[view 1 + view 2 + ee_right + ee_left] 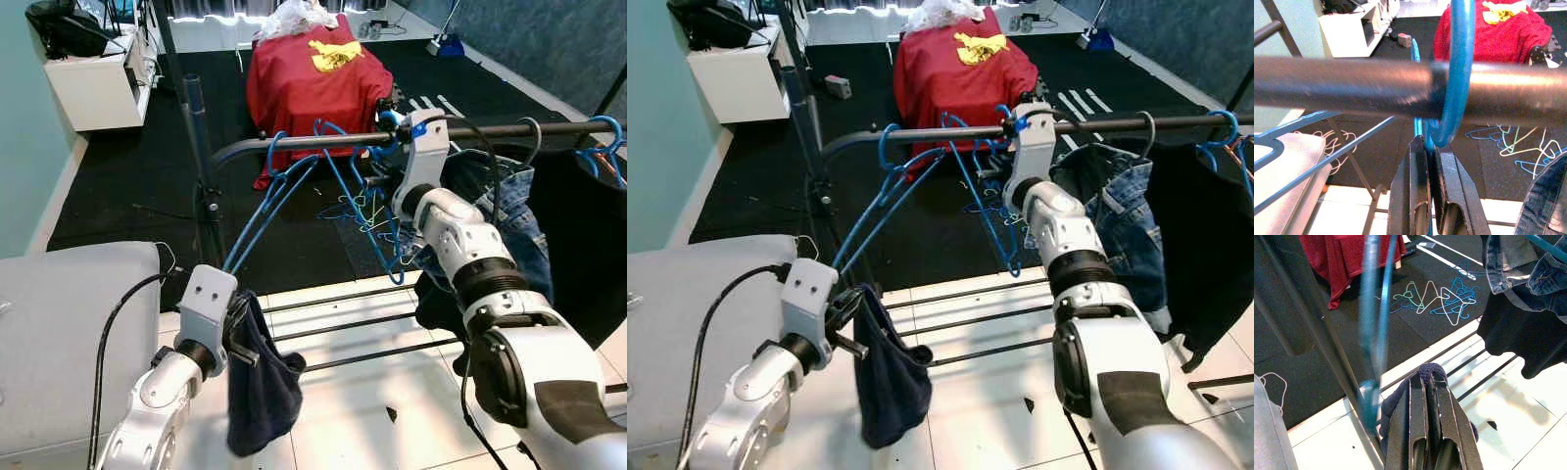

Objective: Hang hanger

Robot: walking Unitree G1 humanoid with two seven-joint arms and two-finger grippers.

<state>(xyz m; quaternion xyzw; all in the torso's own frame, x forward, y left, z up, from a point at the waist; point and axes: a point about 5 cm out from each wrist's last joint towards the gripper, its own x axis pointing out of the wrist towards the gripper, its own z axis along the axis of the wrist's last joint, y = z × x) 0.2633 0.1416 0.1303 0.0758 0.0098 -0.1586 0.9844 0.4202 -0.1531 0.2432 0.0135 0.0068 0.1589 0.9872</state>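
A dark clothes rail (323, 141) runs across in front of me. My right gripper (387, 121) is up at the rail, shut on the neck of a blue hanger (1457, 73) whose hook loops over the rail (1352, 88). That hanger's frame (377, 230) hangs below the rail. A second blue hanger (272, 157) is hooked further left, its long arms slanting down toward my left gripper (240, 328). The left gripper is low and shut on a dark navy cloth (263, 392) that droops from its fingers (1415, 406).
Jeans (509, 201) and a black garment (588, 245) hang on the rail's right part, with another blue hanger (602, 137) at its end. Loose hangers (1449, 298) lie on the dark floor. A red-covered object (313, 78) stands behind. A grey surface (69, 323) is at left.
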